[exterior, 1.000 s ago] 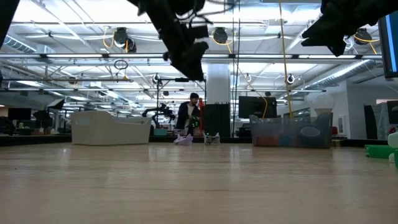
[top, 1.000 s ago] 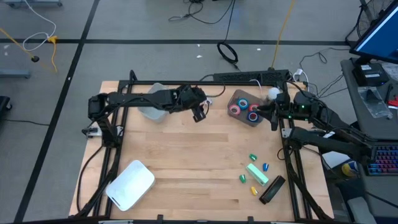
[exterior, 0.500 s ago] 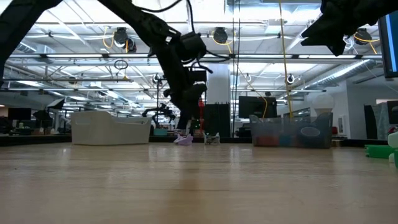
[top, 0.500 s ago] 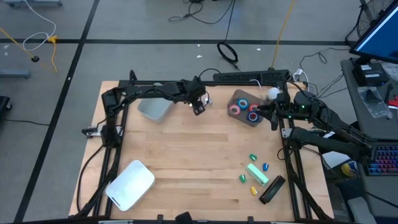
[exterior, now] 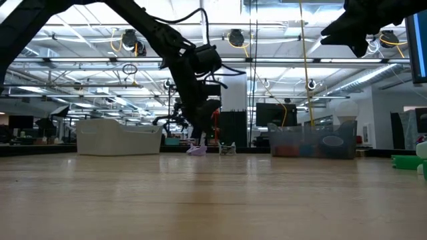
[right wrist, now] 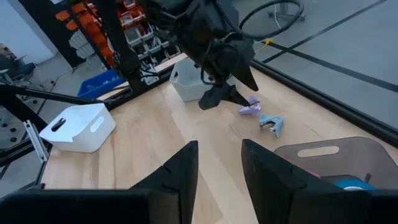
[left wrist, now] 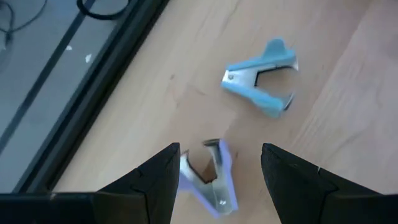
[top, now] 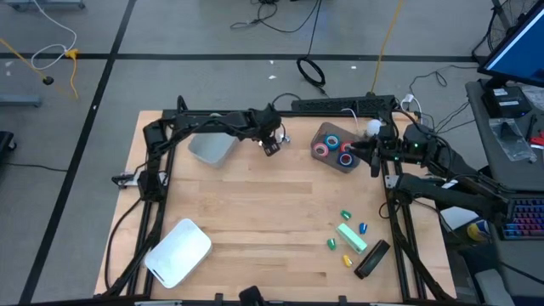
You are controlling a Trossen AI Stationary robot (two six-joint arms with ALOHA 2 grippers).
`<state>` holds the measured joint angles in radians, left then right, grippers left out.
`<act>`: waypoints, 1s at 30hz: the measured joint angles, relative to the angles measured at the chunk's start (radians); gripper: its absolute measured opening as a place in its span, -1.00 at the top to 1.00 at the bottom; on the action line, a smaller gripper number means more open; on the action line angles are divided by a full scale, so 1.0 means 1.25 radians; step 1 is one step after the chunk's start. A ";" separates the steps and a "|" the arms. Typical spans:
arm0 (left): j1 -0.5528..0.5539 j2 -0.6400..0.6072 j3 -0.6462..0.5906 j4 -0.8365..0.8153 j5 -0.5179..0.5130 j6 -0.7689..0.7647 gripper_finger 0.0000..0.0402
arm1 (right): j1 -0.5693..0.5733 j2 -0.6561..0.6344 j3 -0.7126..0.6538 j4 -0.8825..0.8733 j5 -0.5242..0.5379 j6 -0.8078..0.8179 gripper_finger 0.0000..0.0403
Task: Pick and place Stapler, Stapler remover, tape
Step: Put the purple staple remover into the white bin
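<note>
1. Left claw (left wrist: 217,168) released, jaws wide, lowered close over the purple staple remover (left wrist: 211,177) on the desk (top: 255,204); remover framed between the two fingers in the left wrist view, not yet gripped.
2. Just beside it, a blue staple remover (left wrist: 261,71) lying on the wood, apart from the purple one; both near the far edge of the desk, between the clear bin (top: 212,149) and the dark bin (top: 327,132).
3. Right claw (right wrist: 217,165) partly parted, grasping nothing visible; waiting above the dark bin at the far right.
4. Tape (top: 331,149), red and blue rolls, already inside the dark bin.
5. Black stapler (top: 371,258) at the near right corner, next to a green block (top: 351,237) and small coloured pieces; white bin (top: 178,252) at the near left.
6. Step in hand, by judgement: picking the purple remover; next move probably calls for a small descent, then clenching squarely on the body without pushing it away.
</note>
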<state>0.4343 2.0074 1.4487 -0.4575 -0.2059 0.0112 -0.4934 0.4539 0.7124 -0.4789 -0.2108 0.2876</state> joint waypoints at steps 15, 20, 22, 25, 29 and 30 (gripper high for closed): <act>-0.001 0.066 0.000 0.021 -0.054 -0.014 -0.12 | 0.000 0.000 0.000 -0.003 -0.001 0.012 0.43; -0.001 0.066 0.000 0.023 -0.043 -0.016 0.06 | 0.000 0.000 0.000 -0.003 -0.001 0.012 0.43; -0.002 0.066 0.000 0.023 -0.021 -0.016 0.22 | 0.000 0.000 0.000 -0.003 -0.001 0.012 0.43; -0.005 0.066 0.000 0.023 -0.003 -0.016 0.47 | 0.000 0.000 0.000 -0.004 -0.001 0.010 0.43; -0.012 0.066 0.000 0.021 -0.002 -0.016 0.75 | 0.000 0.000 0.000 -0.004 -0.001 0.006 0.43; -0.014 0.066 0.000 0.022 -0.003 -0.016 0.80 | 0.000 0.000 0.000 -0.004 -0.001 0.006 0.43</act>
<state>0.4166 2.0899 1.4490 -0.4306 -0.2102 -0.0086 -0.4934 0.4541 0.7124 -0.4835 -0.2114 0.2952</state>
